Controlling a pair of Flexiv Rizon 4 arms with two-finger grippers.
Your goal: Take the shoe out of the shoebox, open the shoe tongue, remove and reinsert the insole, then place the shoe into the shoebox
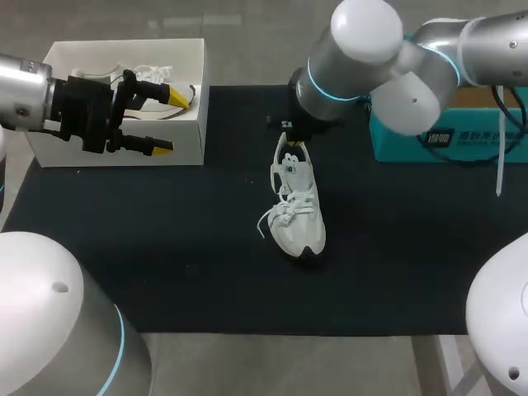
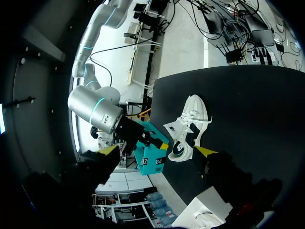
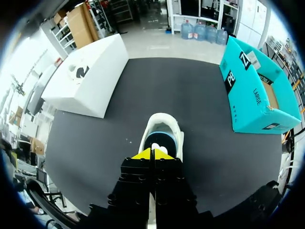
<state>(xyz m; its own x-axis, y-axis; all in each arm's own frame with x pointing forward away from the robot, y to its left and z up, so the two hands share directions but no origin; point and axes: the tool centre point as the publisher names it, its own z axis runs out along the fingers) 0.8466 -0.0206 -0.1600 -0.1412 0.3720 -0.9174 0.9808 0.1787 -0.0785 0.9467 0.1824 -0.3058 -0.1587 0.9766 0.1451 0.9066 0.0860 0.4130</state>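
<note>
Black matting covers the desk (image 1: pixel 165 247). The white shoe (image 1: pixel 299 210) stands near its middle, toe toward the near edge and heel toward the far one. Bare mat lies open on every side of the shoe, widest to its left and right. The laces (image 1: pixel 276 216) hang loose on its left side.

My right arm comes in from the far right. The right end effector (image 3: pixel 152 153) sits over the heel end of the shoe with its two yellow tips pressed flat together at the shoe's opening. I cannot tell whether a thin part of the shoe is pinched between them. Ahead of the tips the heel rim curves round a blue lining.

The white shoebox (image 1: pixel 188 132) stands at the far left corner, open at the top, with its far wall past the mat's far edge. A second shoe (image 1: pixel 153 76) lies inside it. The left end effector (image 1: pixel 169 121) hangs at the shoebox's right end with its fingers spread wide and nothing between them. One tip is over the inside of the box and the other is level with its near wall. From the head view a broad strip of empty mat separates this end effector from the shoe.

A teal box (image 1: pixel 445 136) occupies the far right edge, well apart from the shoe, with a gap of mat between them. My right arm passes over its near left corner.
</note>
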